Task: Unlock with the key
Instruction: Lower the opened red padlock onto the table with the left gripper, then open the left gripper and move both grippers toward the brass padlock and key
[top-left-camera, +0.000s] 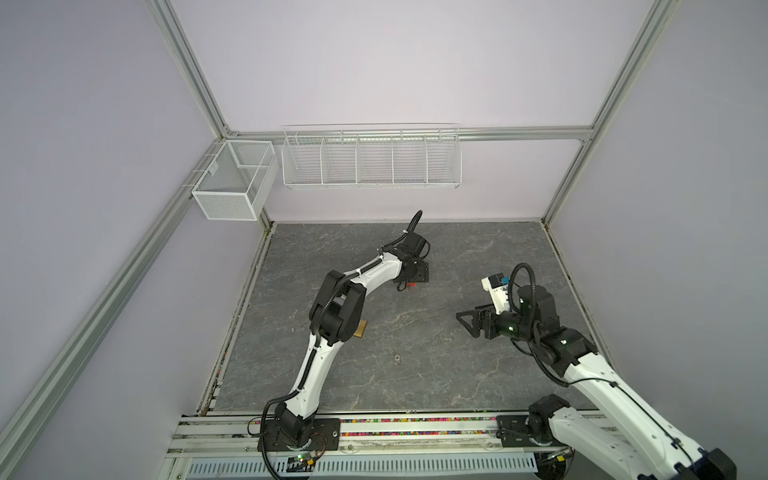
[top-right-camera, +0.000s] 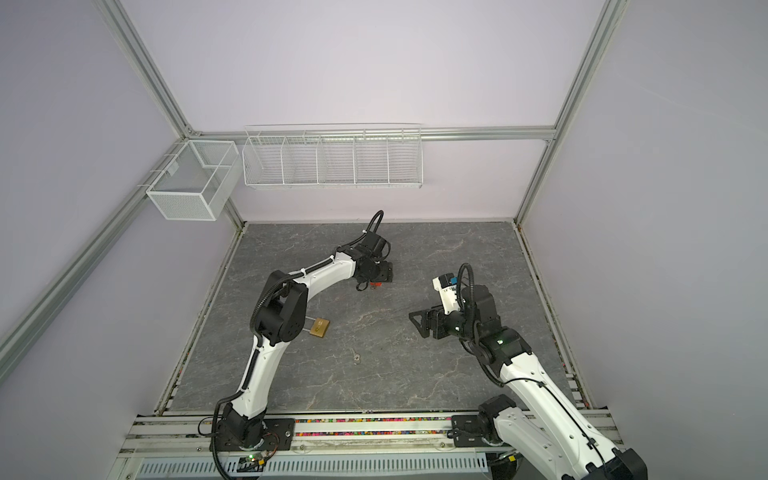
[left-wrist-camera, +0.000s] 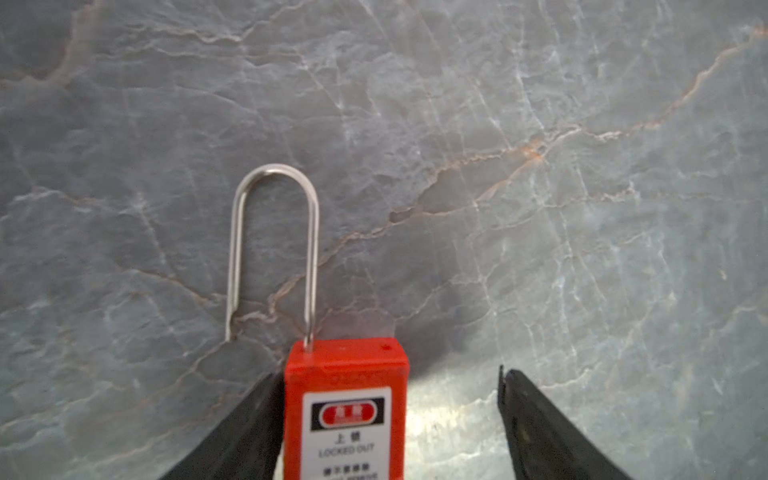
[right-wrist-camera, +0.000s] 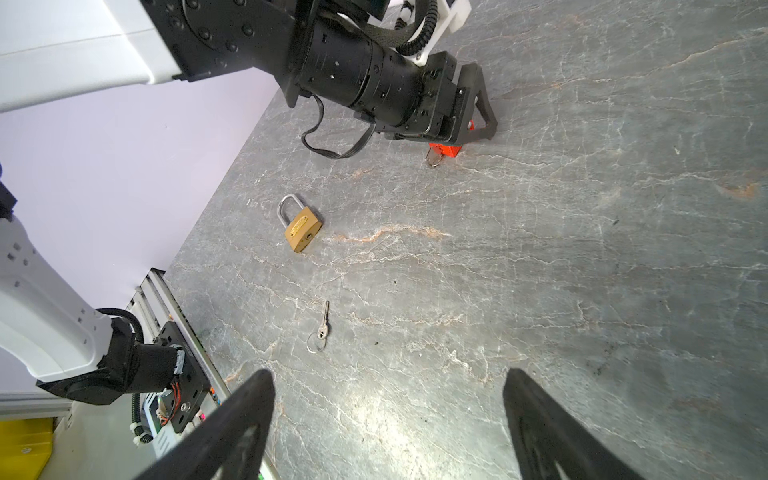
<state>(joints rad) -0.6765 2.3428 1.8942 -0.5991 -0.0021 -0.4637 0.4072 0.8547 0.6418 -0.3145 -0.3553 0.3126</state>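
A red padlock (left-wrist-camera: 345, 374) with a white "LOCKED OUT" label lies on the grey stone table (left-wrist-camera: 582, 208). Its steel shackle (left-wrist-camera: 272, 172) is swung aside, one leg free of the body. My left gripper (left-wrist-camera: 386, 374) is open around the lock: one finger (left-wrist-camera: 249, 415) rests against the body, the other stands well apart. In both top views the lock (top-left-camera: 411, 284) (top-right-camera: 375, 285) peeks out under that gripper (top-left-camera: 415, 276). A key with a ring (right-wrist-camera: 433, 158) sticks out of the lock's end. My right gripper (right-wrist-camera: 388, 374) (top-left-camera: 463, 320) hangs open and empty over bare table.
A brass padlock (right-wrist-camera: 302, 227) (top-right-camera: 319, 327) lies shut near the left arm's elbow. A loose silver key on a ring (right-wrist-camera: 323, 328) (top-left-camera: 397, 357) lies mid-table toward the front. White wire baskets (top-left-camera: 370, 158) hang on the back wall.
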